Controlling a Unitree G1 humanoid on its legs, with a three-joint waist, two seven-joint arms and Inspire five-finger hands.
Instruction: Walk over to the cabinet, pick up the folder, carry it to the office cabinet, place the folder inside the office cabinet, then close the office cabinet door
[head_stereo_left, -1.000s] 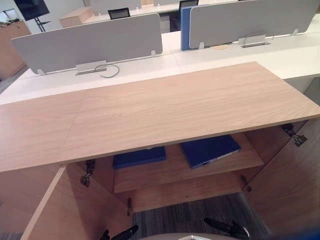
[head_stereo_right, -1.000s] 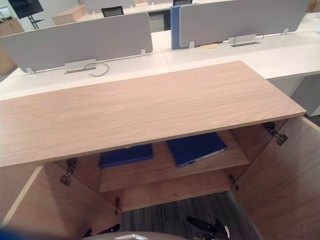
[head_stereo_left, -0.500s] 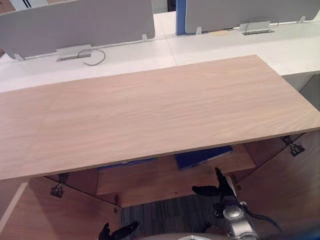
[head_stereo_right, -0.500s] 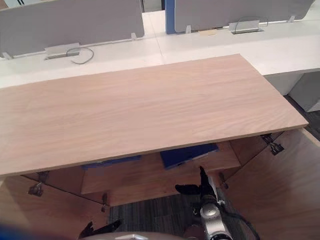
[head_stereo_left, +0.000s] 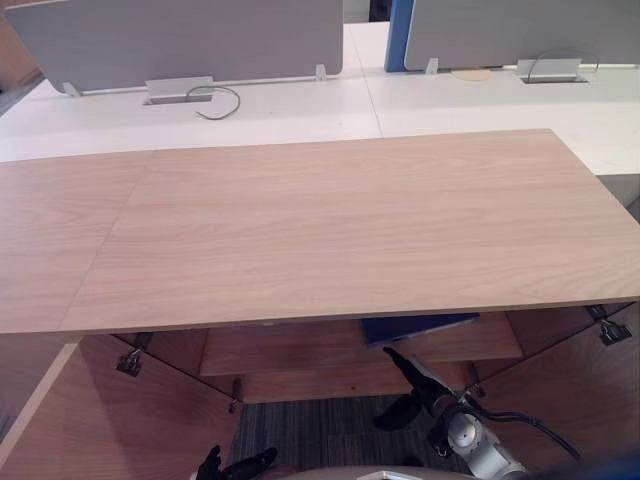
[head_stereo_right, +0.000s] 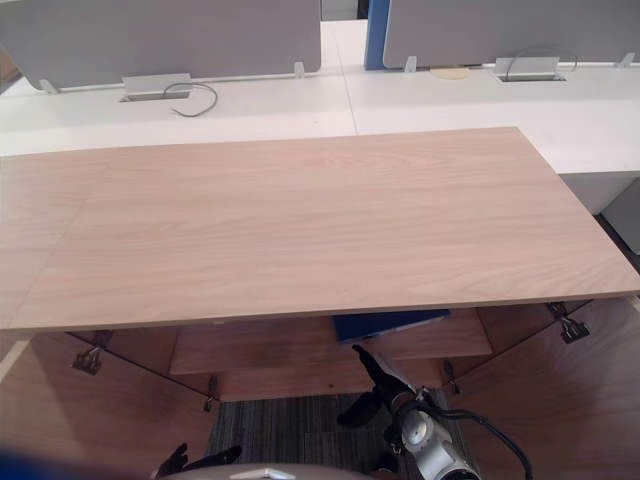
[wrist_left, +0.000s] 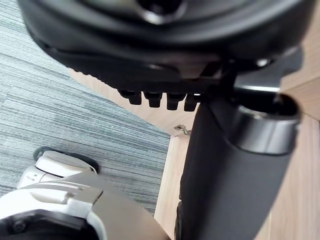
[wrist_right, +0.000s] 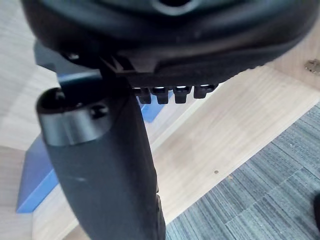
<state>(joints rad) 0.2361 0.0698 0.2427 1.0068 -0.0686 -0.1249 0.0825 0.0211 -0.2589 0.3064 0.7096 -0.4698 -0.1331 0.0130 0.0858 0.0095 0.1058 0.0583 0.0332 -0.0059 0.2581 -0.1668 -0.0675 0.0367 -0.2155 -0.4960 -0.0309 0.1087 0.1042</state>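
Blue folder (head_stereo_left: 420, 326) lay on the shelf (head_stereo_left: 300, 350) inside the open cabinet (head_stereo_left: 330, 230), partly hidden under its wooden top. My right robot hand (head_stereo_left: 420, 382) hovered just before that shelf, fingers straight, holding nothing. My left robot hand (head_stereo_left: 238, 466) hung low, fingers relaxed.

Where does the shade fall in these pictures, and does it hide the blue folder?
Left eye view: the cabinet top is evenly lit, without glare; the shelf beneath lies in its shade, so the blue folder looks dark, yet its front edge shows. Right wrist view: the folder appears lighter blue, in better light, past the thumb of the right hand.
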